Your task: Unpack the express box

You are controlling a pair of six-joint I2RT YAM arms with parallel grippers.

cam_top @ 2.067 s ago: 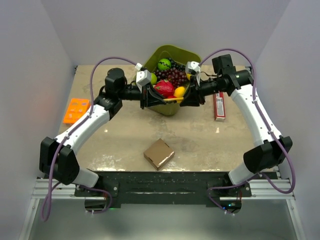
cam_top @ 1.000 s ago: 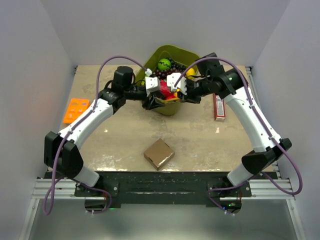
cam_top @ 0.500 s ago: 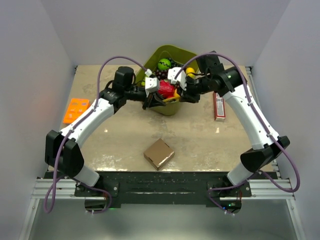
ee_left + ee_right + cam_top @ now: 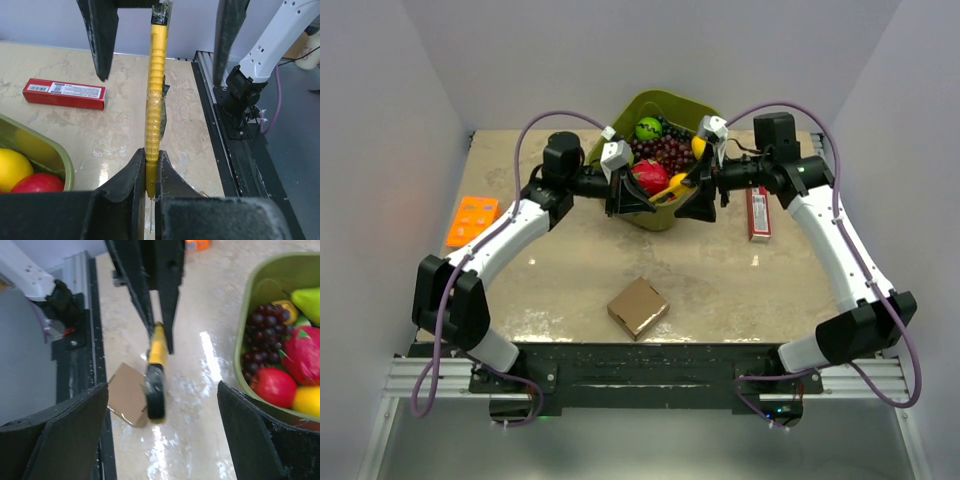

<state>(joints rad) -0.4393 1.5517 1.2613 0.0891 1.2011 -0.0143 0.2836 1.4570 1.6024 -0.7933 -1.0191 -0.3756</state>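
Observation:
The express box (image 4: 638,307) lies closed on the table near the front edge, and appears again as the brown box (image 4: 127,400) in the right wrist view. A yellow utility knife (image 4: 672,190) with a black end hangs in the air in front of the fruit tub. My left gripper (image 4: 151,160) is shut on the knife's (image 4: 154,90) near end. My right gripper (image 4: 161,386) stands wide open around the knife's black tip (image 4: 156,395) without touching it; its fingers (image 4: 102,40) flank the knife in the left wrist view.
A green tub (image 4: 665,110) full of fruit stands at the back centre, just behind both grippers. A slim red packet (image 4: 757,212) lies to its right, and an orange tray (image 4: 472,220) at the left edge.
My right gripper has opened and let go of the knife. My left gripper has shut on the knife and holds it alone.

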